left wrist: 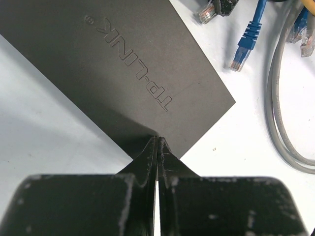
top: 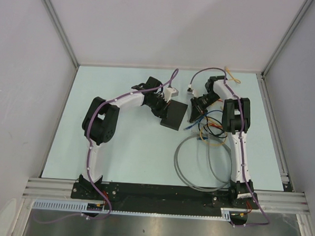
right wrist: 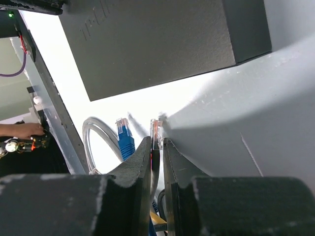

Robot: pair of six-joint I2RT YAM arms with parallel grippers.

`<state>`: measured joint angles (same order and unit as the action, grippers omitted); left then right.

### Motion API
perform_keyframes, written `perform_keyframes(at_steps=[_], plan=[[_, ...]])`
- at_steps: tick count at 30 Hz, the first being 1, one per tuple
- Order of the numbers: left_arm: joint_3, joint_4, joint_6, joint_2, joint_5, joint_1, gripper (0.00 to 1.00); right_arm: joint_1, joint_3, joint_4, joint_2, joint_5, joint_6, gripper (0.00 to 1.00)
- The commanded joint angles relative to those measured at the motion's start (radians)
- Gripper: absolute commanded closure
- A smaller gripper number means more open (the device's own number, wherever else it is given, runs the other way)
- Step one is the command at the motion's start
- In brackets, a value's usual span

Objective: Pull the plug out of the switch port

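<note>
Nearest me, at about 5 o'clock on the desk (top: 129, 153), a grey cable (top: 177, 157) lies in a loose loop. Further in, toward 1 o'clock, the right pincer (right wrist: 156, 142) is clenched on a clear plug (right wrist: 156, 132). It holds the plug apart from the switch (left wrist: 123, 64), and a blue plug (right wrist: 124, 132) lies loose just beside it. The switch lies flat near 12 o'clock. The left pincer (left wrist: 158, 142) is clenched on nothing, its tips pressing the switch's edge. To finish well, I'd hold that press firm and draw the plug straight away from the switch. No tray or box shows, and the sockets are hidden from me.
</note>
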<state>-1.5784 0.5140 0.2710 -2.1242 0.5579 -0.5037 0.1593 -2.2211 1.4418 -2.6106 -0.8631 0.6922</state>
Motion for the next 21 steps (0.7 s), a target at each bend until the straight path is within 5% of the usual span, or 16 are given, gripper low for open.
perform_keyframes(at_steps=[1, 10, 16, 17, 21], plan=[[0.055, 0.113, 0.045, -0.045, -0.093, -0.009, 0.99, -0.007, -0.045, 0.069, 0.009, 0.072, 0.066, 0.84], [0.051, 0.11, 0.045, -0.043, -0.09, -0.01, 0.99, -0.063, -0.127, -0.063, 0.118, 0.078, -0.006, 0.8], [0.031, 0.124, 0.042, -0.042, -0.084, -0.009, 0.99, -0.083, -0.114, -0.138, 0.19, 0.081, -0.068, 0.52], [0.028, 0.126, 0.043, -0.039, -0.081, -0.01, 0.99, -0.083, -0.092, -0.147, 0.237, 0.072, -0.066, 0.37], [-0.003, 0.13, 0.037, -0.04, -0.075, -0.009, 1.0, -0.084, 0.084, -0.282, 0.386, 0.073, -0.075, 0.3]])
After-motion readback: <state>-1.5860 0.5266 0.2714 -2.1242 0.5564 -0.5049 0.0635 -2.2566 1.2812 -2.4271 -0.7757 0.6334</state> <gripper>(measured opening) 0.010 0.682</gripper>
